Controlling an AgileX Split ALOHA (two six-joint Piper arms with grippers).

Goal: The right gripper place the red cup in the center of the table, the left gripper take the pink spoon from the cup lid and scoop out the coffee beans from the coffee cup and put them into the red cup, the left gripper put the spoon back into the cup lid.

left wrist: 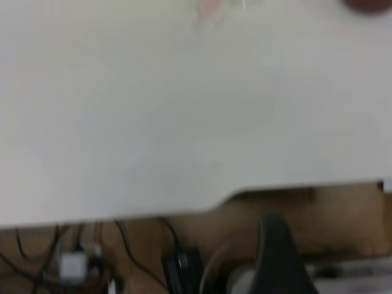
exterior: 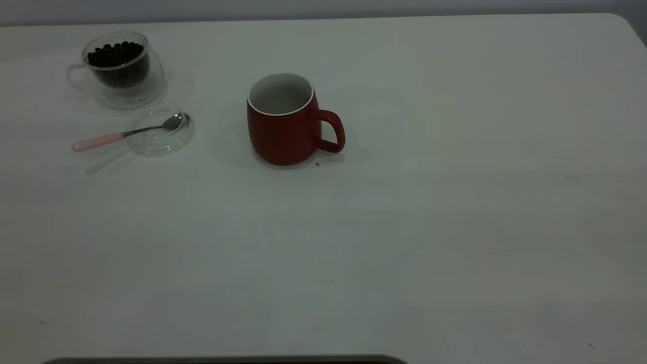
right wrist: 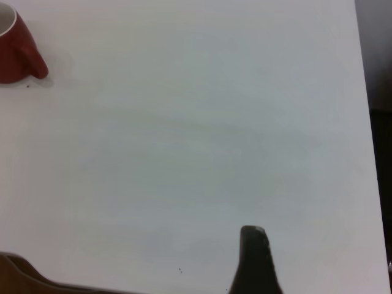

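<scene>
Both end effectors hold nothing, well apart from the red cup (exterior: 283,121).

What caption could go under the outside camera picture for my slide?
Red cup stands mid-table; spoon rests on the lid by the coffee cup of beans.

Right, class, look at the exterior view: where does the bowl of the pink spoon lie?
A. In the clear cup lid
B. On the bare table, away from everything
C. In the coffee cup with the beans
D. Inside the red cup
A: the spoon's metal bowl rests in the lid, with its pink handle sticking out over the table.
</scene>
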